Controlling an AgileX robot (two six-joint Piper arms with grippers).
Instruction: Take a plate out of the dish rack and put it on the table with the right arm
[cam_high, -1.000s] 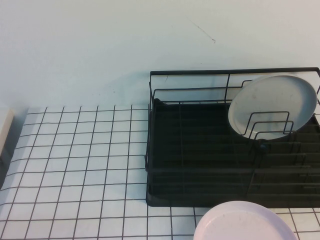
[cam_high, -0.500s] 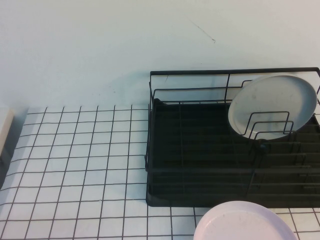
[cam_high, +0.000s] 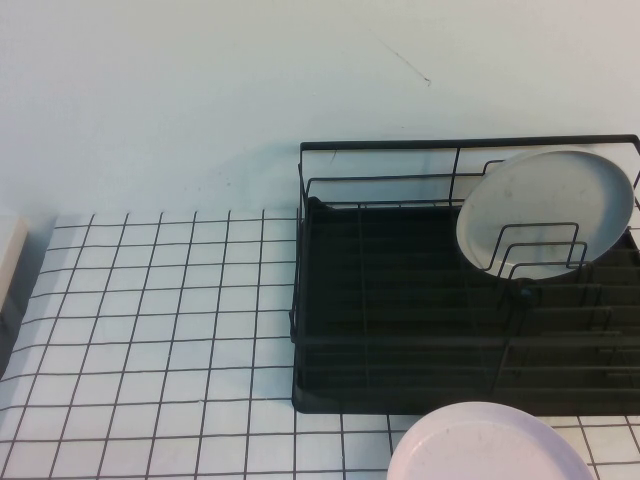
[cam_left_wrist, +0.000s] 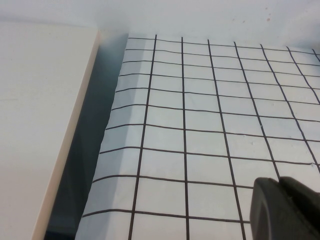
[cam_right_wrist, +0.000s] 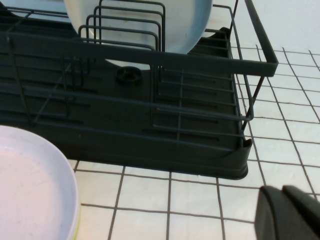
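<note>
Plate upright in the rack; both grippers low over the table.

The right gripper (cam_right_wrist: 289, 212), fingers closed on nothing, hovers over the table (cam_high: 150, 330) near its front edge, beside a pinkish plate (cam_high: 490, 445). Behind that sits the rack (cam_high: 400, 340), with the grey plate (cam_high: 545, 210) leaning upright in its far right corner. The left gripper (cam_left_wrist: 285, 210), fingers pressed together and empty, hangs near the table's left edge.

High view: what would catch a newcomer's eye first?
The black rack fills the right side, a grey-blue plate leaning at its far right end. A pinkish plate lies in front of the rack. Neither end effector shows there; left and right hover over the table.
</note>
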